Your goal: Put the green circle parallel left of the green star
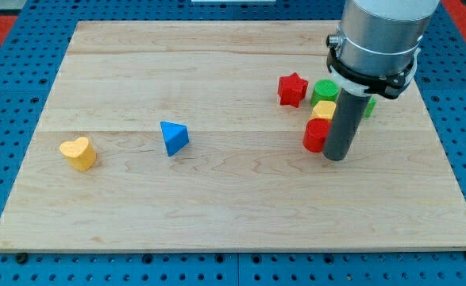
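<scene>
A green block [325, 89], likely the green circle, sits at the view's right, just right of a red star [293, 89]. Another green block [368, 106] peeks out behind my rod; its shape is hidden. A yellow block [323, 110] lies below the first green block, and a red block [316, 136] below that. My tip [336, 156] rests on the board, touching or almost touching the red block's right side.
A blue triangle [173, 137] lies left of centre and a yellow heart [78, 152] near the view's left edge of the wooden board [217, 206]. The arm's grey body [379, 36] covers the view's top right.
</scene>
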{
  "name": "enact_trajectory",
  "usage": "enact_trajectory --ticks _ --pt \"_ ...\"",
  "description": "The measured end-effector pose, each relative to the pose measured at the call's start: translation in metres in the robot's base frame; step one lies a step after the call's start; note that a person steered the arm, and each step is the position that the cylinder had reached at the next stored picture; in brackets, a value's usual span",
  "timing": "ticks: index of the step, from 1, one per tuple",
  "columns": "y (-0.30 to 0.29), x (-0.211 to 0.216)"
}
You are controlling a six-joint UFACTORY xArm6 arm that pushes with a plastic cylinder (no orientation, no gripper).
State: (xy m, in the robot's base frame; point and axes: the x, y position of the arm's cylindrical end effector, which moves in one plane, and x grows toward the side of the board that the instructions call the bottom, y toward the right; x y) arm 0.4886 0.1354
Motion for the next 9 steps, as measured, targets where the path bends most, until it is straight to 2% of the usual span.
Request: enact_trajectory --ticks 1,2,3,5,7,9 --pt "0.003 0.000" --pt "0.057 -0.006" --pt "0.130 -0.043" --pt "0.036 -0.114" --pt "-0.106 -0.115" --pt "-0.131 -0.110"
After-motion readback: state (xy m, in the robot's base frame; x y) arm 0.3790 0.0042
